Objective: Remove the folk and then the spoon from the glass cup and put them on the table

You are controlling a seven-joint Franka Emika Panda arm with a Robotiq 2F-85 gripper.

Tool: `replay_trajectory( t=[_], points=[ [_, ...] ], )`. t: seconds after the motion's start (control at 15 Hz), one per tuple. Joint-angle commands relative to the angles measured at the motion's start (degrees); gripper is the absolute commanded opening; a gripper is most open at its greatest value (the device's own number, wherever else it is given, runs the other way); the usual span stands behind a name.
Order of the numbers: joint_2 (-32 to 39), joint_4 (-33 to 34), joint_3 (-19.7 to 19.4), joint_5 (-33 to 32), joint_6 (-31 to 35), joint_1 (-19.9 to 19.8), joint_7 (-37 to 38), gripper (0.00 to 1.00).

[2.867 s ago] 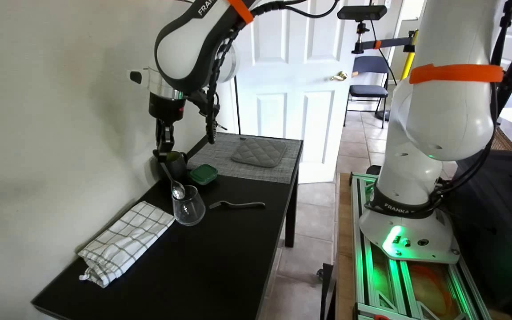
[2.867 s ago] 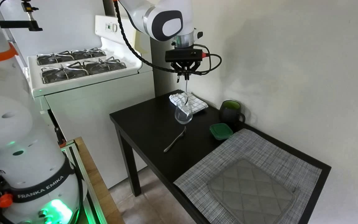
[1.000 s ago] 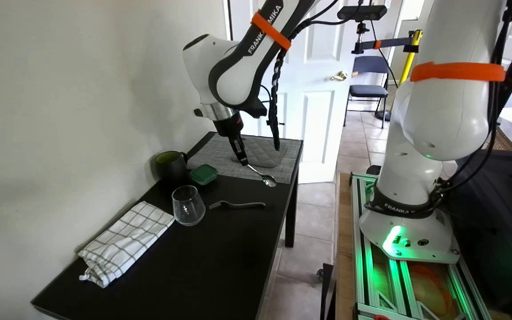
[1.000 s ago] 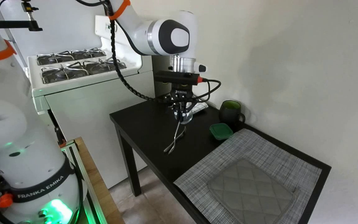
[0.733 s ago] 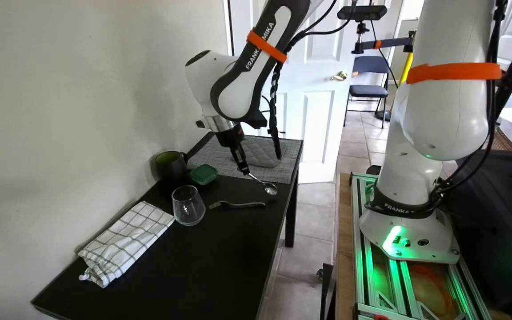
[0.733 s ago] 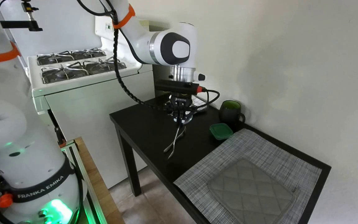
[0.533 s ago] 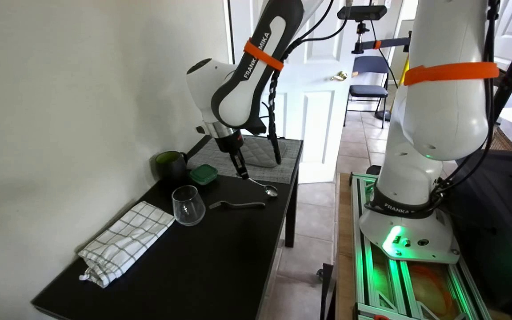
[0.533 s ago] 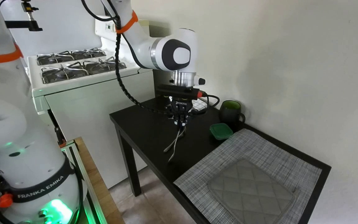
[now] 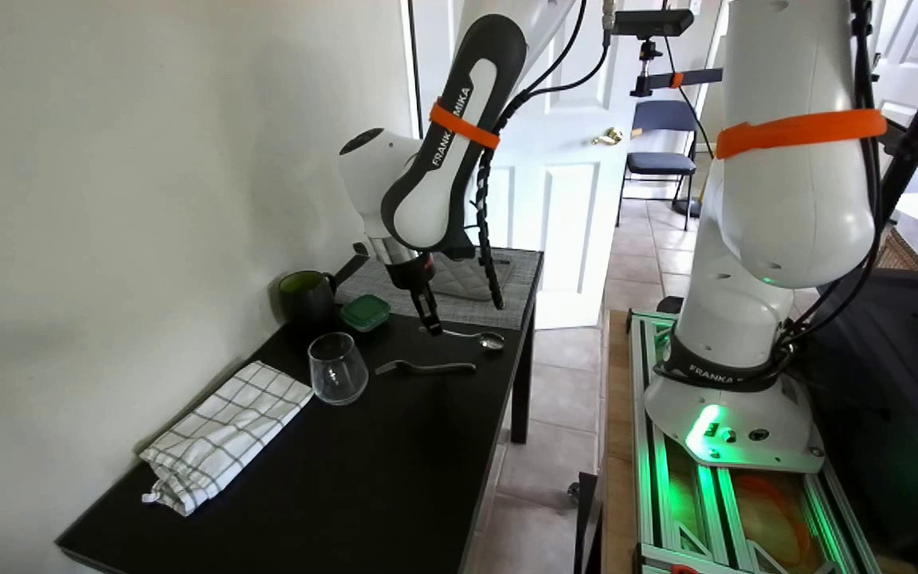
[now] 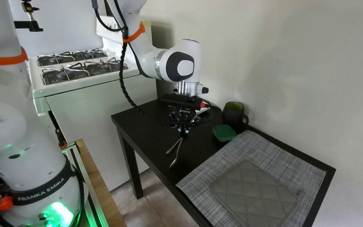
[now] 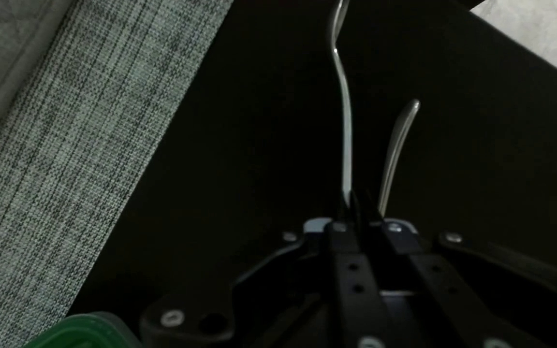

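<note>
The clear glass cup (image 9: pixel 338 371) stands upright on the black table (image 9: pixel 331 486) with no cutlery in it; in an exterior view it is hidden behind my gripper (image 10: pixel 183 134). The fork (image 9: pixel 431 367) lies on the table right of the cup; its handle shows in the wrist view (image 11: pixel 397 142). My gripper (image 9: pixel 433 327) is low over the table beyond the fork, its fingertips closed around the spoon's handle. The spoon (image 9: pixel 491 341) lies nearly flat, bowl toward the table's edge; it also shows in the wrist view (image 11: pixel 346 116). I cannot tell whether its whole length touches the table.
A green lidded box (image 9: pixel 365 312) and a dark mug (image 9: pixel 306 296) stand near the wall. A grey placemat (image 10: pixel 200 186) with a quilted pad (image 10: pixel 254 195) covers one table end. A checked cloth (image 9: pixel 228 434) lies by the wall.
The spoon has come out of the cup, across toward the placemat side and down to table level. In the last half second the gripper sinks further and the spoon tips flatter.
</note>
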Motion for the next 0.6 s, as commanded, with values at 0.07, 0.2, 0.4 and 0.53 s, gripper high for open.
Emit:
replay_trajectory(
  t=[0.07,0.2,0.4,0.53],
  points=[
    [4.1,1.0,0.1,1.4,3.1,-0.8,0.6,0.02],
    [5.1,1.2,0.1,1.7,3.7,-1.1,0.7,0.02],
    [6.3,1.5,0.2,2.2,4.7,-1.6,0.5,0.02],
    [6.9,1.7,0.3,2.8,4.9,-1.9,0.4,0.02]
  ],
)
